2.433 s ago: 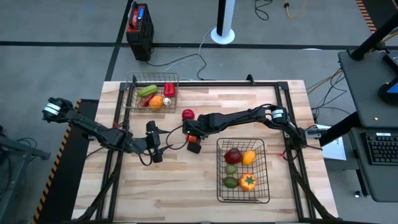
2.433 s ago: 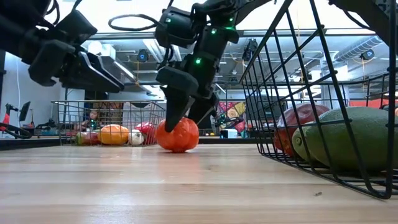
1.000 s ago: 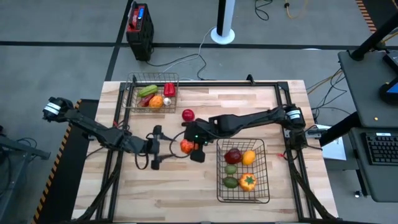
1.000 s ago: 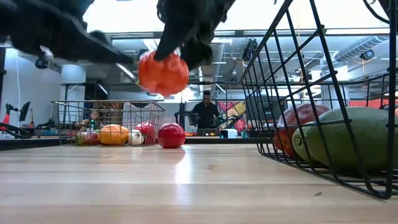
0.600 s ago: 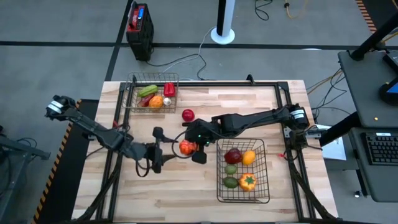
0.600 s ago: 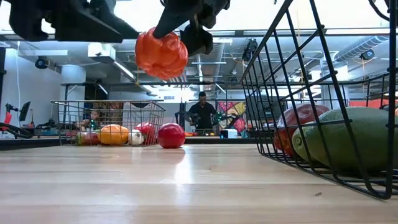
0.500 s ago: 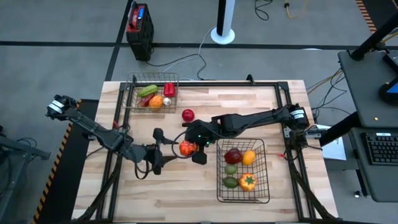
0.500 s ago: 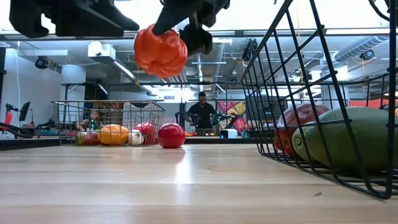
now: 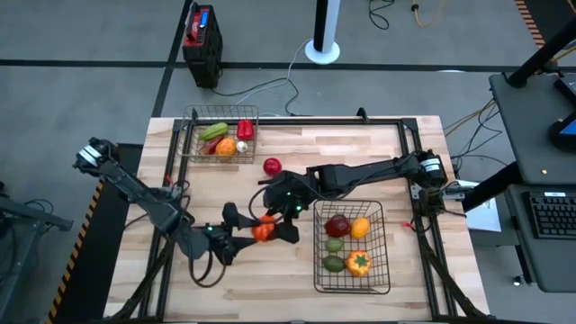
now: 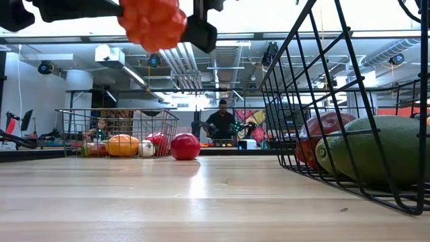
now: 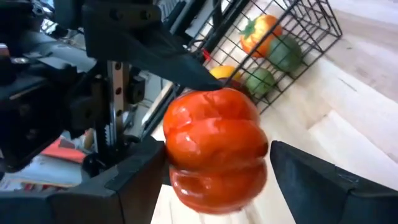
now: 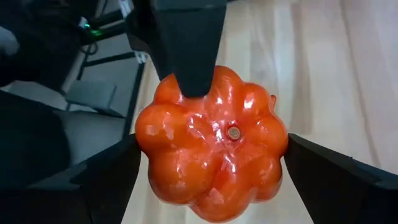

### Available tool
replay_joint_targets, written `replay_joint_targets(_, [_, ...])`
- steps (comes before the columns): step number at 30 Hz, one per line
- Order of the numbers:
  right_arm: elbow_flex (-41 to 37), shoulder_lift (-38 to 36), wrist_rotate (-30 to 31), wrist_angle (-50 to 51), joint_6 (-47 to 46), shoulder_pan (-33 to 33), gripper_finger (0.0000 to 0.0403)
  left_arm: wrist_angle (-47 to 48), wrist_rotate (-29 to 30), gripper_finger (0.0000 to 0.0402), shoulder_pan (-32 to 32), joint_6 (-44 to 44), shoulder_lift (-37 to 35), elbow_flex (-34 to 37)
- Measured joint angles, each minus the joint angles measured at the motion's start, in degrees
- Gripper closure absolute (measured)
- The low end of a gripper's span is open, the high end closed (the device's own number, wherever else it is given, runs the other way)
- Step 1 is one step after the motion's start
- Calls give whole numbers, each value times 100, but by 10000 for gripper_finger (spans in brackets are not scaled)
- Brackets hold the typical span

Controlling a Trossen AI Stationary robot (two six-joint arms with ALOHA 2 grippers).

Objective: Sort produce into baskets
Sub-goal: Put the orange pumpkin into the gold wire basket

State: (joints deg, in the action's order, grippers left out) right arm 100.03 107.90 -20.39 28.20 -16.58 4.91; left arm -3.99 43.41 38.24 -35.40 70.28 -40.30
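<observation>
An orange-red tomato (image 9: pixel 262 231) is gripped by the right gripper above the table (image 9: pixel 360 144)
High view: the tomato is between the left gripper (image 9: pixel 245 230) and right gripper (image 9: pixel 281 227), left of the larger basket (image 9: pixel 317 243); the smaller basket (image 9: pixel 192 118) sits at the far corner. Low view: it is held aloft. Left wrist view: fingers (image 11: pixel 130 180) are open on either side of it. Right wrist view: fingers (image 12: pixel 329 180) are closed on its sides

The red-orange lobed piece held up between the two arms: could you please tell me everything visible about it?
The tomato-like toy is glossy red-orange plastic by its look, ribbed into rounded lobes, with a small stem dimple. It hangs in the air above the wooden table, left of the larger basket. The right gripper flanks it with dark fingers on two sides; the left gripper meets it from the opposite side.
</observation>
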Motion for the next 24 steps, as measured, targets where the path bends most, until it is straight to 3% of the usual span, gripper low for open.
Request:
replay_joint_targets(16, [-27,13,-36,-373,341,100,37,310,258,130,135,512,282,-319])
replay_joint_targets(24, [-27,13,-52,-367,570,112,37,374,253,188,135,799,282,-319])
